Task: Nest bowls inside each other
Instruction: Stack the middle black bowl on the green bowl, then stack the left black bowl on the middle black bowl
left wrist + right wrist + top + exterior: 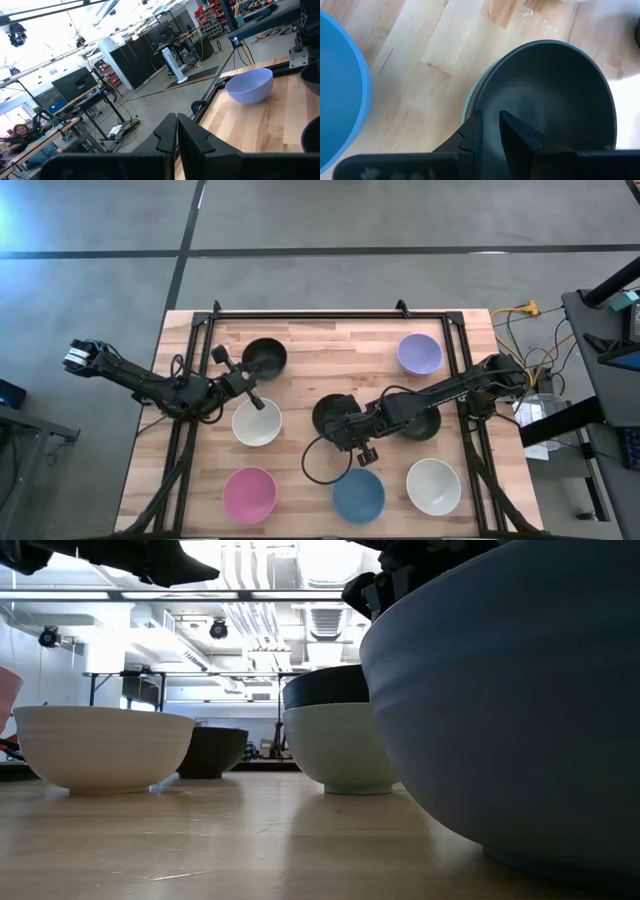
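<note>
My right gripper [491, 115] is part open just above a black bowl [555, 95] that sits inside a mint green bowl [466, 111] at the table's middle [335, 415]. The low view shows that pair [338, 745] standing on the table. My left gripper [176, 131] is shut on nothing and hovers level over the far black bowl. Standing singly on the table are a blue bowl [358, 494], a pink bowl [249, 494], two white bowls [433, 486], a lavender bowl [418, 353] and the far black bowl [264, 357]. Another black bowl [422, 425] lies partly under my right arm. My right gripper is above the black bowl's rim [476, 102] on the side toward the blue bowl, gripping nothing. The fingers slant down from above. The black bowl rests in the mint green bowl, which stands on the table.
A black metal frame [330, 315] runs along the table's far edge and down both sides. Cables [520, 310] lie off the table's right edge. Bare wood [340, 360] shows between the far black bowl and the lavender bowl.
</note>
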